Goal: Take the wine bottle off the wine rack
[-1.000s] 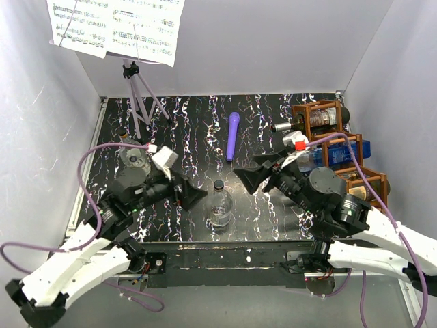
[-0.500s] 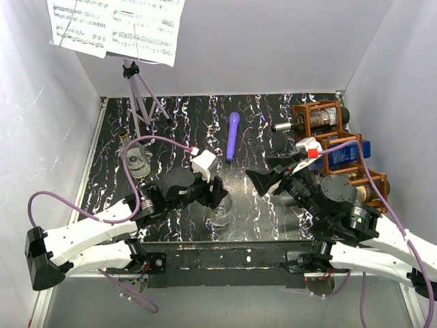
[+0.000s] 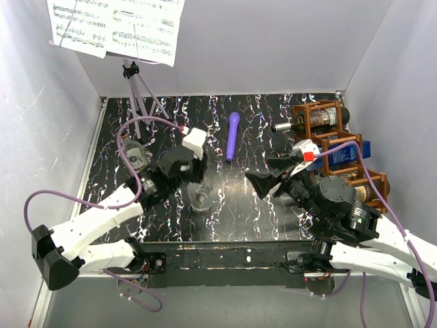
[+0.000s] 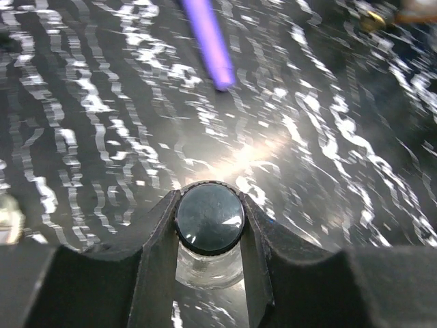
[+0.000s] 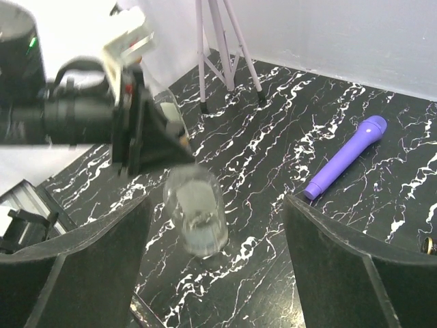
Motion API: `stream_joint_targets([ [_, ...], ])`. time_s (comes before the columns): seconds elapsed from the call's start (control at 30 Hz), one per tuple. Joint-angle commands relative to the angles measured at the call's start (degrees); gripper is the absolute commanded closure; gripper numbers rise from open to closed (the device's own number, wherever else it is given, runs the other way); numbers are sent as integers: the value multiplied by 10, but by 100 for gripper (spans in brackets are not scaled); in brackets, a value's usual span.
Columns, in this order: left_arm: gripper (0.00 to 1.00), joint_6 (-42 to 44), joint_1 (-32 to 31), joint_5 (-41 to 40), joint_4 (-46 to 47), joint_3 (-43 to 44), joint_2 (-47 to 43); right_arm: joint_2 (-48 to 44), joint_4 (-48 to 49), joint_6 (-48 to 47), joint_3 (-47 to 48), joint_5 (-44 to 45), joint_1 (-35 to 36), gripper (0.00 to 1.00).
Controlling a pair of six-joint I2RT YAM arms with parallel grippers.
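Top view: rack's (image 3: 334, 139) lower cells half behind right arm (image 3: 334, 198); their contents can't be made out. Sheet music (image 3: 116, 27) cut by top edge. Left gripper (image 3: 198, 180) covers clear bottle's (image 3: 200, 200) neck; its jaws unseen there.

Left wrist view: bottle body hidden under cap (image 4: 209, 216). Mic (image 4: 208, 41) blurred, cut at top. Brownish blur (image 4: 382, 17) at top right, unidentifiable.

Right wrist view: stand legs (image 5: 202, 61) cut at top. Left gripper smeared. Right arm's own fingers (image 5: 75, 273) run off bottom edge.
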Motion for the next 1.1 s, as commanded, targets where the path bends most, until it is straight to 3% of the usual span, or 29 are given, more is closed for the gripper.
stream_joint_targets([
  [0.0, 100, 56, 113, -25, 57, 91, -4, -2, -9, -11, 13, -12, 1, 15],
  [0.07, 100, 75, 159, -26, 67, 117, 13, -5, -16, -12, 16, -19, 1, 15],
  [0.27, 100, 66, 272, 78, 96, 167, 77, -16, -52, -20, 28, -18, 1, 15],
  [0.57, 100, 64, 308, 92, 155, 180, 156, -30, -64, -21, 35, -4, 1, 16],
  [0.97, 100, 77, 332, 111, 215, 148, 170, -27, -82, -9, 36, -10, 0, 16],
  [1.0, 96, 77, 332, 113, 212, 149, 171, -26, -84, -8, 37, -10, 1, 16],
  [1.07, 71, 78, 333, 122, 209, 146, 171, -24, -89, -8, 39, -15, 0, 16],
])
